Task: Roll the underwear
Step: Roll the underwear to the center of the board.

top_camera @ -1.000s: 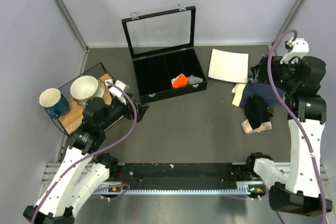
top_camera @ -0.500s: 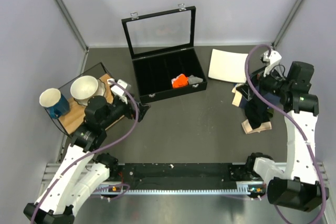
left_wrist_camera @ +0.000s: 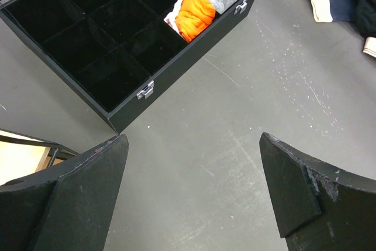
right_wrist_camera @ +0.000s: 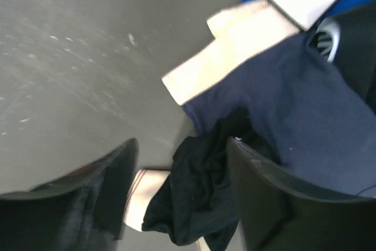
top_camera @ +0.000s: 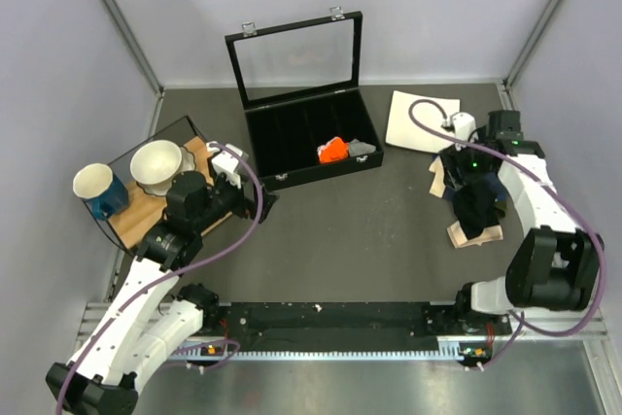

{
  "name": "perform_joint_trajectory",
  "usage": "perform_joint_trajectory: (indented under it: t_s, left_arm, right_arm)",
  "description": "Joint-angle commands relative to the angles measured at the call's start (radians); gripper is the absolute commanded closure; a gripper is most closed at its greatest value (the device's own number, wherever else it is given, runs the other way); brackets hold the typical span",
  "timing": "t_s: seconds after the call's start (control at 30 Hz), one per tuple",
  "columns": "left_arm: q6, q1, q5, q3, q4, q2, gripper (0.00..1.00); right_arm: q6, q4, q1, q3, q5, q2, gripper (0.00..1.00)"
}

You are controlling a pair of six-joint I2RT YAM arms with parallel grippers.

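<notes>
Black underwear (right_wrist_camera: 194, 201) is lying bunched at the right of the bench (top_camera: 369, 230), touching a navy garment (right_wrist_camera: 294, 116). The right pincer (right_wrist_camera: 182, 157) is closing over it, gripping nothing; the left pincer (left_wrist_camera: 192, 140) is gaping empty too

You see the black underwear (right_wrist_camera: 197, 198) crumpled between your closing jaws, lying against the navy garment (right_wrist_camera: 294, 110) on the grey desk (right_wrist_camera: 76, 57).
</notes>
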Motion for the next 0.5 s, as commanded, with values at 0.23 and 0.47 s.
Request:
perform_joint_trajectory:
  t_s: [0.23,0.47]
  left_arm:
    - [0.014,0.009,0.011,0.014,0.007,0.010,0.01]
    - [0.013,0.010,0.020,0.014,0.007,0.008,0.01]
  right_arm:
    - [-0.004,0.039,0.054,-0.042,0.461,0.008,0.59]
    - [0.027,0.039,-0.018,-0.062,0.418,0.081,0.58]
